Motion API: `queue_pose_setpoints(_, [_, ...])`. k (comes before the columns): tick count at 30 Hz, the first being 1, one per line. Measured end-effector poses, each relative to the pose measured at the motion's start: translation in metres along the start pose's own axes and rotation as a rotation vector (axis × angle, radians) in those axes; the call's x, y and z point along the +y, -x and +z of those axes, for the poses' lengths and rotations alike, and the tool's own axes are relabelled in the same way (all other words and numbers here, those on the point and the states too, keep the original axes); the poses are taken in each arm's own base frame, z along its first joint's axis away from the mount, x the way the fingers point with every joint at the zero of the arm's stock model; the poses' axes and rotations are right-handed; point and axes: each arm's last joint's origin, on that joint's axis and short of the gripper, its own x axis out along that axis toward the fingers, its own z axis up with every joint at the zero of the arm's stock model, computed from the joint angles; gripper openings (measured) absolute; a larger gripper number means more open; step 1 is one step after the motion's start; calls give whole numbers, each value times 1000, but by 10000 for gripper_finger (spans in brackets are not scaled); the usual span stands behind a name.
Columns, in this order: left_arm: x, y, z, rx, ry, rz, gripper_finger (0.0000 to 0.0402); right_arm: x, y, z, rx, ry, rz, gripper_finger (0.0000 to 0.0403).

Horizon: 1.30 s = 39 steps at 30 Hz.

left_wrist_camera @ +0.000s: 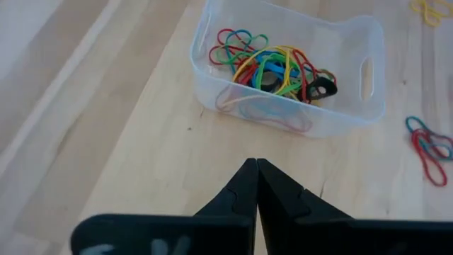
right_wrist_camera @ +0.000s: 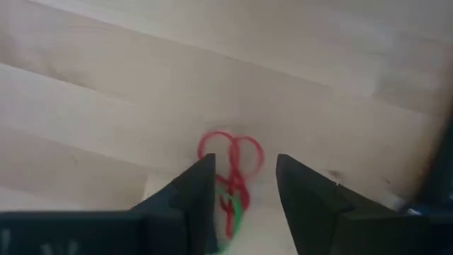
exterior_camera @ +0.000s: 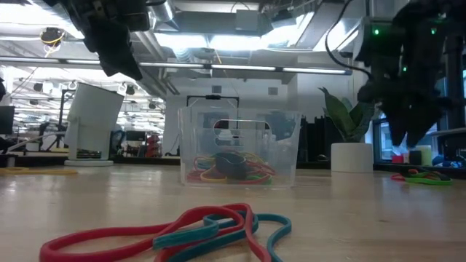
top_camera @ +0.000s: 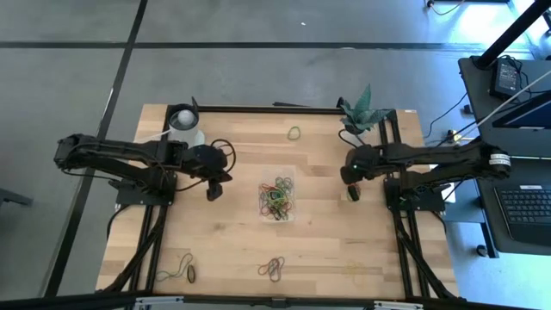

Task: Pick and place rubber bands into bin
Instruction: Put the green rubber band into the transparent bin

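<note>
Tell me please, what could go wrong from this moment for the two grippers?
The right gripper is open over tangled red and green rubber bands; it may lift several at once, or only snag one loop and drop it on the way to the bin. The left gripper is shut and empty beside the bin, so a careless move could push the light container across the table.
</note>
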Motion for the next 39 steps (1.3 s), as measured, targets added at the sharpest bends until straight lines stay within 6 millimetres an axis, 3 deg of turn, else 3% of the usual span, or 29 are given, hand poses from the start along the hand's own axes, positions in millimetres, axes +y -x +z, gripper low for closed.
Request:
queue_pose_setpoints(14, [-1,0,0,1,126,0,3,-21,-50,-20,-15,3,9,171])
queue_pose_setpoints(20, [-1,0,0,-2,127,-1,3,-22,-56,-21,-63,33,21,166])
queue_pose_setpoints(26, [-2,0,3,-34,129,-15,3,-7,-51,-16,-126,103,128,114])
queue_pose_setpoints(32, [-5,0,10,-95,222,-56,3,0,-49,-16,-117,154,214,13])
queue_pose_setpoints(39, [-14,1,7,-97,143,-86,3,-1,-42,-17,-102,180,190,4])
